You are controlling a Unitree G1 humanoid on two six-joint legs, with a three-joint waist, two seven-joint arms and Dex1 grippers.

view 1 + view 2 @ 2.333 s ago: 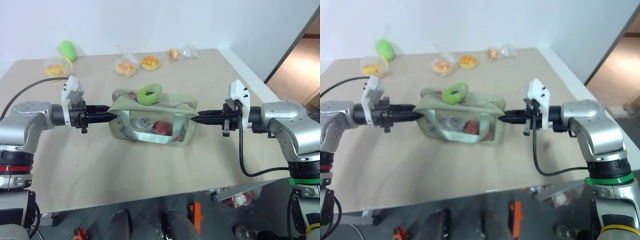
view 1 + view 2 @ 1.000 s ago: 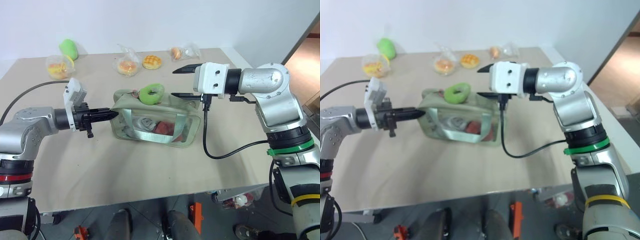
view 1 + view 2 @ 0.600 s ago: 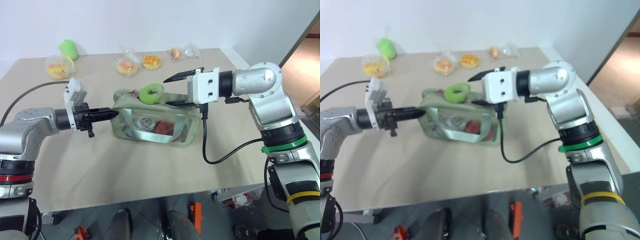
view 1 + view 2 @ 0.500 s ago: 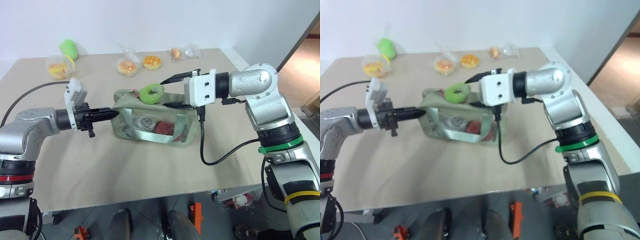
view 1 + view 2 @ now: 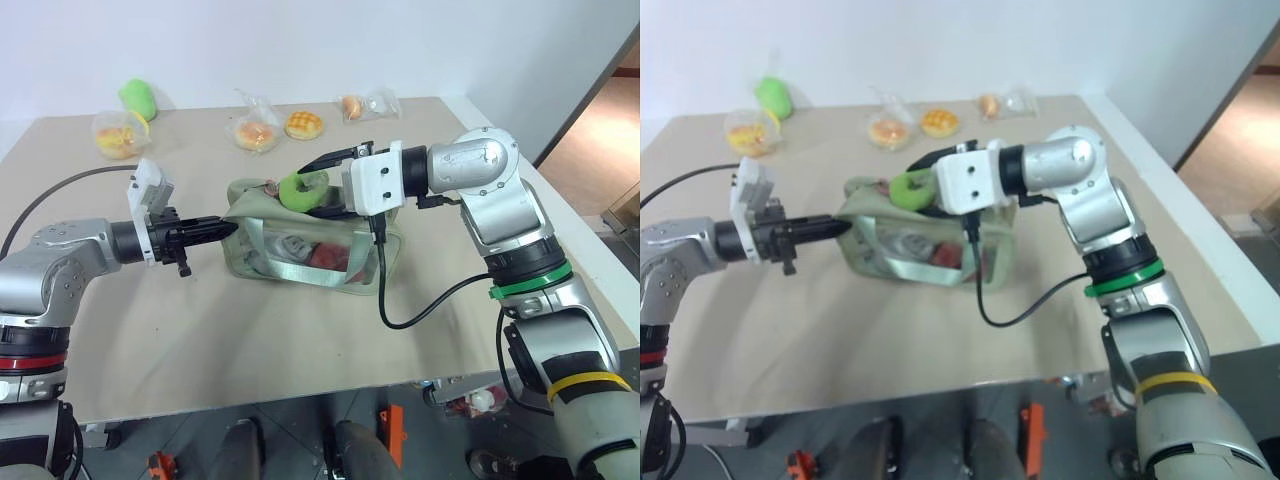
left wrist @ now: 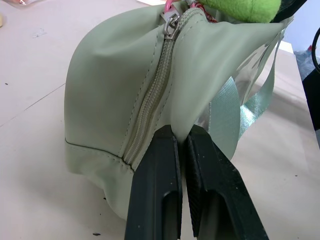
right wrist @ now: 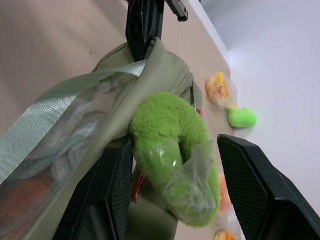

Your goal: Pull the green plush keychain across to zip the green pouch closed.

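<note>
Left gripper (image 5: 218,228): nearest of the two; its black fingers are pressed together on a fold of fabric at the pouch's left end, right beside the zipper seam, anchoring that end.
Pale sage-green fabric zip pouch with a clear plastic front window (image 5: 300,252): stands in the middle of the beige table (image 5: 250,340), long axis running left to right between the two arms; straps and small items show through the window.
Zipper slider (image 6: 170,20): sits on the top edge, just left of the plush keychain, so the closing pull should run rightward along the top.
Small lime-green fuzzy plush keychain (image 5: 302,187): rests on the pouch's top edge, near the middle.
Right gripper (image 7: 170,165): the nearer arm to the plush; its fingers stand apart, one either side of the keychain, not visibly clamped on it yet.
Far edge: buns in small clear bags (image 5: 252,131) and a loose green egg-shaped plush (image 5: 136,98), well apart from the pouch.
</note>
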